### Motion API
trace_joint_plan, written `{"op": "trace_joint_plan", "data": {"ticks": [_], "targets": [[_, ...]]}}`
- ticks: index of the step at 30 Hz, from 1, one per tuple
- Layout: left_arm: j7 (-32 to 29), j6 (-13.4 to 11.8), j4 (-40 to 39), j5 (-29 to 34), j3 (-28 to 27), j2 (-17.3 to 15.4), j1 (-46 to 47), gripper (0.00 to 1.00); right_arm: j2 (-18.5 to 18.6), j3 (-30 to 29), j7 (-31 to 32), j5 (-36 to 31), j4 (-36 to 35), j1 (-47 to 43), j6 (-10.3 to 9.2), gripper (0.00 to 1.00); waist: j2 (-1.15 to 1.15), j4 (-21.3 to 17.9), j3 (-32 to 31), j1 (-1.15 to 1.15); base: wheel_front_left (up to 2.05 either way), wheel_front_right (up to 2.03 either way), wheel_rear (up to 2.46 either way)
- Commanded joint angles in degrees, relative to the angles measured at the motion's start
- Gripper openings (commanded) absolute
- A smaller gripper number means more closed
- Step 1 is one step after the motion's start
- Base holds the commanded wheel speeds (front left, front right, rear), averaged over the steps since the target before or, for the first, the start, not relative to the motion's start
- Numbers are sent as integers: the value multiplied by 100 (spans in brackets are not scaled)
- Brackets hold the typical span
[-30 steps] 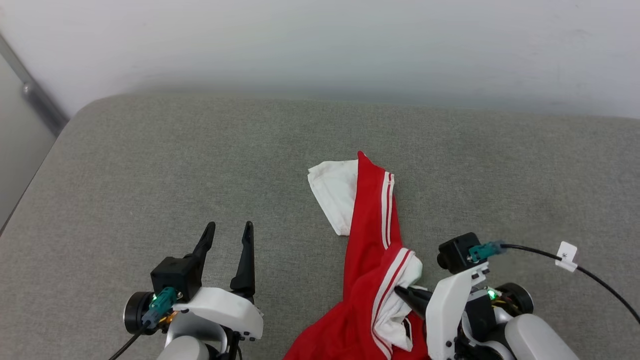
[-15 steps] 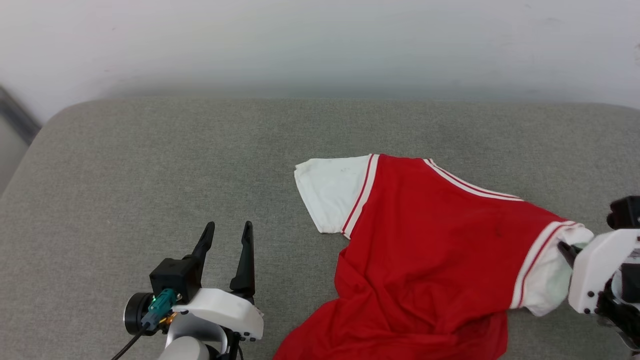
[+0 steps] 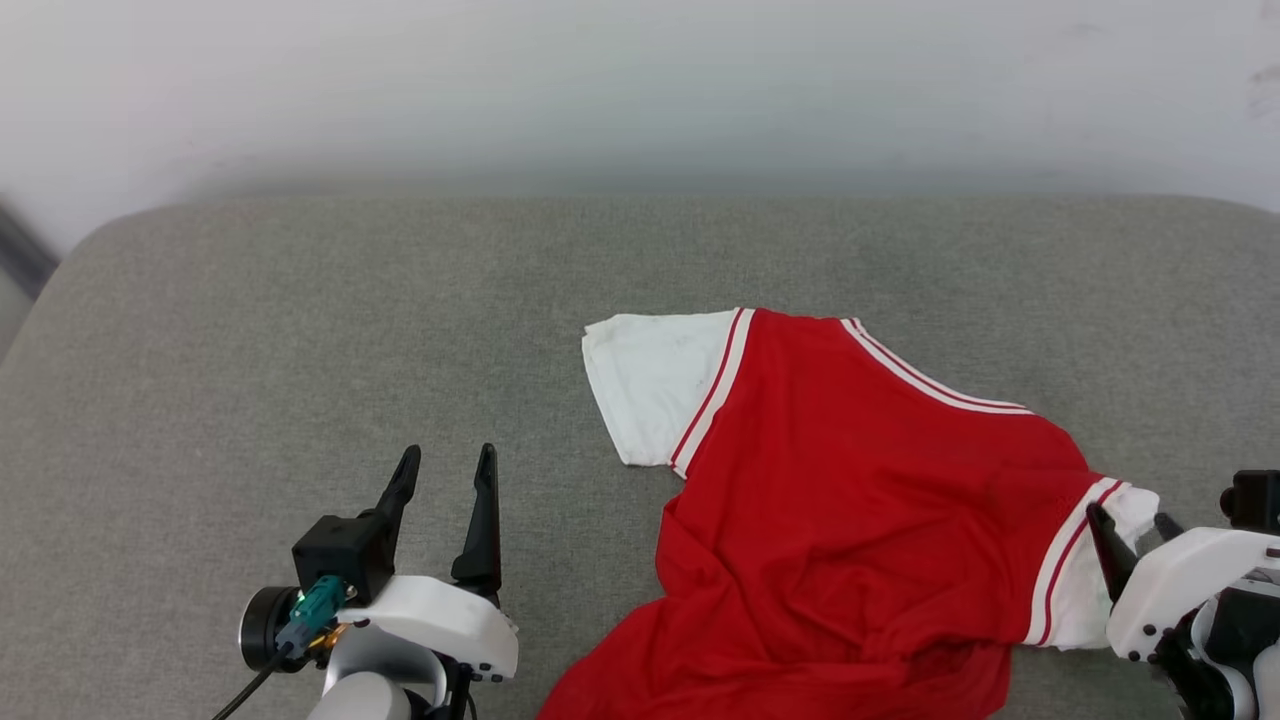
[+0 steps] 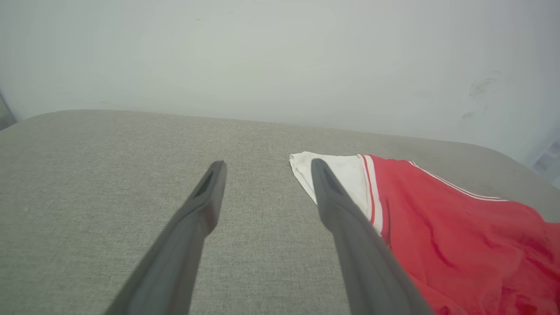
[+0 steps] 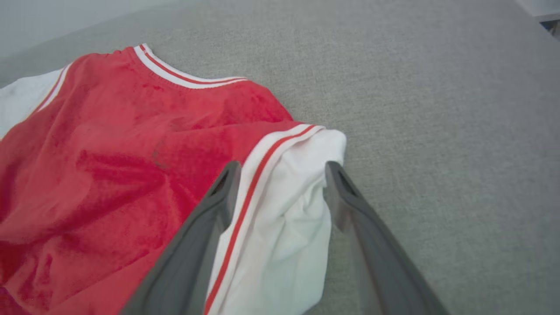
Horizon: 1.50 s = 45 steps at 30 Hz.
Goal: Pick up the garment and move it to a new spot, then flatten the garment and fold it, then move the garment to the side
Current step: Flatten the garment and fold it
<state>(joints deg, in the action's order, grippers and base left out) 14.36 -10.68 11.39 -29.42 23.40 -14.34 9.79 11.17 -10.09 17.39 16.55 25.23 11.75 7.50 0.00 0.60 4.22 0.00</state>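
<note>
The garment (image 3: 850, 480) is a red jersey with white sleeves and red-striped trim, spread loosely over the right half of the grey cushion; its lower part is wrinkled and runs off the bottom edge of the head view. My right gripper (image 3: 1130, 515) is open at the garment's right sleeve (image 5: 288, 218), whose white cloth lies slack between the spread fingers (image 5: 282, 165). My left gripper (image 3: 445, 465) is open and empty over bare cushion, left of the garment's other white sleeve (image 4: 337, 175); its fingers (image 4: 267, 163) touch nothing.
The grey fabric cushion (image 3: 300, 300) has rounded far corners and ends at a pale wall (image 3: 640, 80). Bare cushion lies to the left and beyond the garment. A dark strip (image 3: 20, 260) shows past the left corner.
My right gripper pulled the sleeve far to the right, spreading the bunched garment out, then opened and let the sleeve go slack. The head view shifted slightly. The left gripper kept still.
</note>
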Motion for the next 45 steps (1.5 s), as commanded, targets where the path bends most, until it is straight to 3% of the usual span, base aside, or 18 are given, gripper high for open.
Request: {"op": "trace_joint_plan", "data": {"ticks": [1, 7, 12, 19, 28, 32, 39, 45], "targets": [[14, -25, 16, -8, -10, -36, -47, 100, -20, 31, -230, -46, -64, -2, -2, 100, 0, -31, -86, 0, 0, 0, 0], [-39, -87, 1, -30, -25, -113, -201, 100, -107, 169, -1336, -342, -571, -320, -2, 100, 0, -101, -421, 0, 0, 0, 0], [-109, -169, -118, -36, -57, -224, -304, 100, -282, 362, -1828, -511, -1222, -689, -2, 100, 0, -173, -541, 0, 0, 0, 0], [-208, -290, -237, -42, -91, -336, -432, 100, -571, 700, -1849, -596, -2066, -1237, -2, 100, 0, -278, -617, 0, 0, 0, 0], [-396, -341, -339, 11, -76, -416, -144, 100, -719, 967, -1678, -562, -2500, -1320, -2, 100, 0, -494, -537, 0, 0, 0, 0], [-725, -116, -313, 23, 0, -511, 480, 100, -742, 1022, -1610, -560, -2688, -1156, -2, 100, 0, -662, -278, 0, 0, 0, 0], [-1780, 629, -25, -56, 178, -760, 2286, 100, -792, 1063, -1641, -524, -3020, -755, -2, 100, 0, -999, 539, 0, 0, 0, 0], [-3312, 1318, 737, -463, 388, -897, 3606, 100, -829, 1099, -1762, -459, -3075, -498, -2, 100, 0, -1309, 1118, 0, 0, 0, 0]]}}
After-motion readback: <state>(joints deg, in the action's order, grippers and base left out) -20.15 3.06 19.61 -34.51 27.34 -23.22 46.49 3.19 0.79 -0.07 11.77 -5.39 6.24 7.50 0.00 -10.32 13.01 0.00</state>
